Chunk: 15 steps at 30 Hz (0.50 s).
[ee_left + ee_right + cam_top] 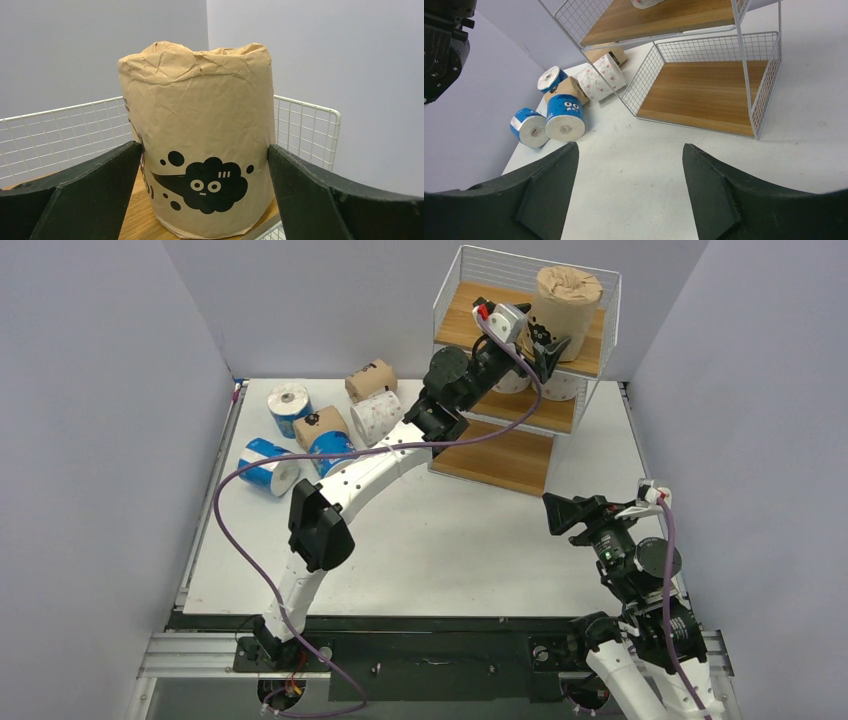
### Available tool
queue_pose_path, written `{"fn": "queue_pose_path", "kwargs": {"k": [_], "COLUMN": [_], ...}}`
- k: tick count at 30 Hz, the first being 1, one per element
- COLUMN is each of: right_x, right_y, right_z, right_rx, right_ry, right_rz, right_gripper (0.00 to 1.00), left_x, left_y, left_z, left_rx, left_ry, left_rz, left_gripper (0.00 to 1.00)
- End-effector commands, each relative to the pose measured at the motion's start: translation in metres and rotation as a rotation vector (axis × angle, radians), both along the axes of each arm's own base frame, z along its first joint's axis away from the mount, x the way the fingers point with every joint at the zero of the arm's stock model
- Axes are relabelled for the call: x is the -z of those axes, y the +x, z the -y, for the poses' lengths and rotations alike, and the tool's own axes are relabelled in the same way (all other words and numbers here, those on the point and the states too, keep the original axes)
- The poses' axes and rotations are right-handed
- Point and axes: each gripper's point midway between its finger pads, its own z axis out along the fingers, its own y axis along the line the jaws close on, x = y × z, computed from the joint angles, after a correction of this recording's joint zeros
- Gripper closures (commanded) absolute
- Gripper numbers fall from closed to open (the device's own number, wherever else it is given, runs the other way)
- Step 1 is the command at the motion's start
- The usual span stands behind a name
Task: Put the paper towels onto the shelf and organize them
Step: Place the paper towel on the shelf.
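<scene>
Step in hand, as judged: setting the brown roll (200,140) on the top board (465,320) of the shelf (520,260), right end, close to the right wire wall.

Left gripper (555,345): jaws spread as wide as they go, one finger on each flank of the roll. Fingertips (132,150) sit at the wrapper; cannot tell whether they press. The roll stands on the board by itself.

Right gripper (629,150): parted, nothing between the fingers, high over the table (649,200) near the shelf's bottom tier.

Orientation: roll upright, core axis vertical, crimped wrapper end up. Black cloud-face mark faces the left wrist camera.

To do it well: back the gripper out straight and level along the finger line. Any sideways sweep could drag a flank and tip the roll. Leave the board's left part free for the other brown rolls (370,380), which lie on the table at far left.
</scene>
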Motion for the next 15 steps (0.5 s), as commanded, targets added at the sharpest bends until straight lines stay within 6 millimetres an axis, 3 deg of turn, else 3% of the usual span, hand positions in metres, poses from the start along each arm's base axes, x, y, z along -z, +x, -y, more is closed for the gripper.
{"fn": "queue_pose_path", "kwargs": {"k": [1,9,15], "right_x": [-0.004,-0.001,0.004], "right_y": [-0.003,-0.003,-0.003], "right_z": [0.002,0.003,0.003], "right_rx": [0.002,0.006,0.005], "right_ry": [-0.02,-0.023,-0.024], "right_rz": [0.024,0.02,0.013], "right_gripper": [0.29,0.29,0.29], "left_x": [-0.039,-0.073,-0.073], "left_y": [-0.016,-0.049,-0.069], "left_z": [-0.017,-0.046,-0.073], "left_rx": [0.033,0.066,0.048], "left_ry": [-0.091,-0.138,-0.128], "left_rz": [0.028,0.063,0.063], "left_gripper": [0.04,0.04,0.04]}}
